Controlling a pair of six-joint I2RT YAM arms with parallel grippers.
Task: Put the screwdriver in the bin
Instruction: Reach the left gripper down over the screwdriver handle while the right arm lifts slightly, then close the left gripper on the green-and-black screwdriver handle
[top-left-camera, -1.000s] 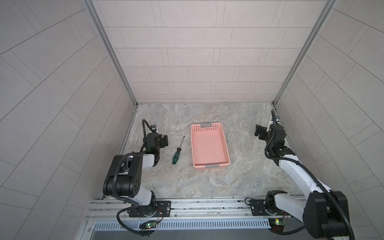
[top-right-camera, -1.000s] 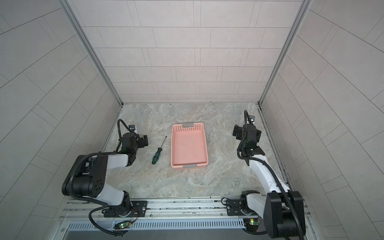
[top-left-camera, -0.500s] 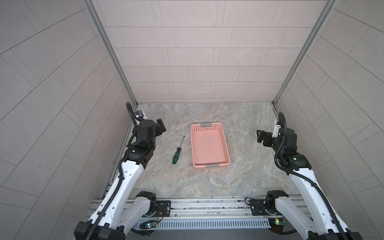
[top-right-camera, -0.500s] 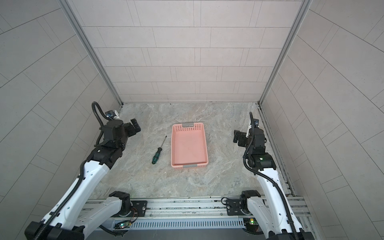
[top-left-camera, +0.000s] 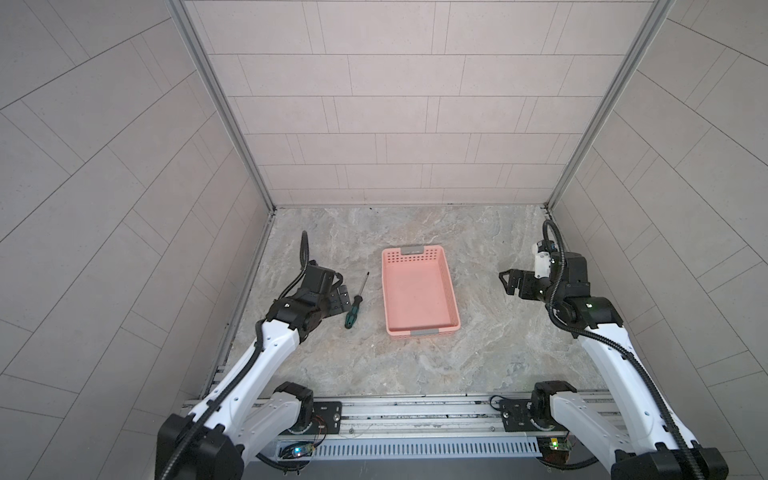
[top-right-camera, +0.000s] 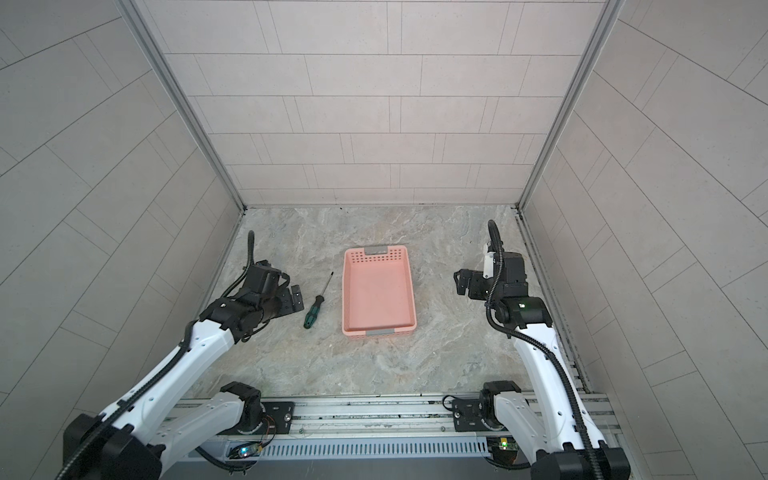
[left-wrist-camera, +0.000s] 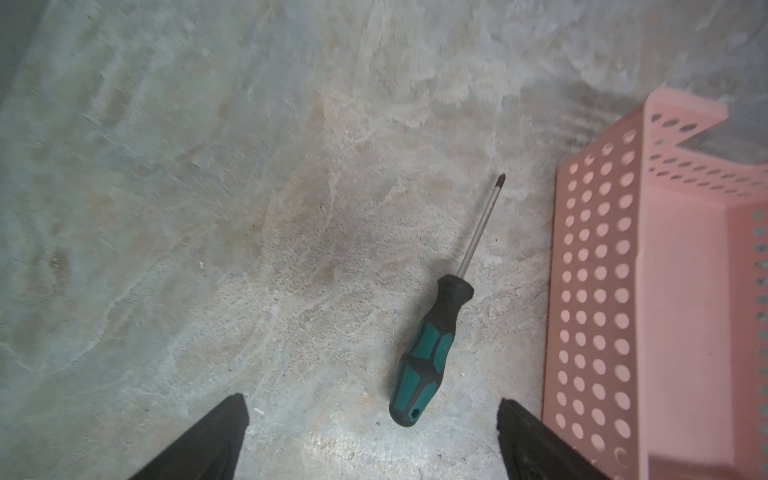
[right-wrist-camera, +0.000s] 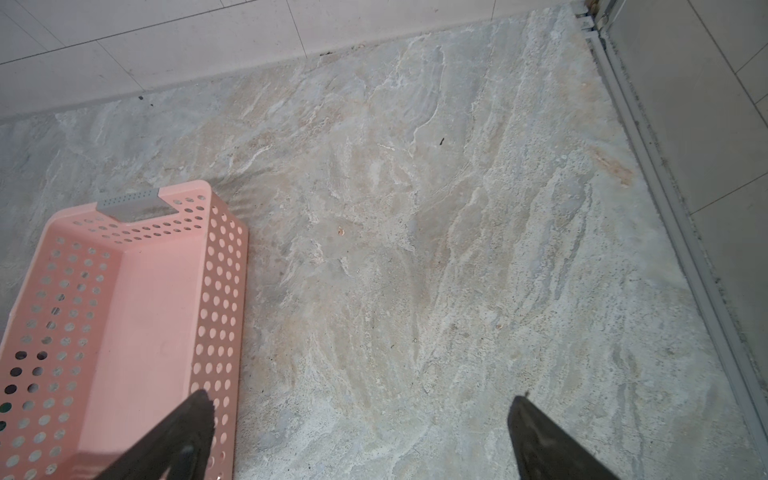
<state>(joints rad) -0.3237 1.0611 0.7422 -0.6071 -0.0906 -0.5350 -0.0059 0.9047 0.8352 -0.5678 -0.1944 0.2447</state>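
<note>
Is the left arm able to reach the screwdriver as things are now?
Probably yes. The open left gripper hangs right beside the screwdriver, which lies flat on the table, apart from the bin. Nothing stands between them.

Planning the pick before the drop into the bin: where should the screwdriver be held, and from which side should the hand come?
Grip the screwdriver by its thick green-and-black handle, coming straight down and closing across its width. It lies flat on the floor, so only its top is free, and the thin shaft would likely slip. The open left hand is beside it.
</note>
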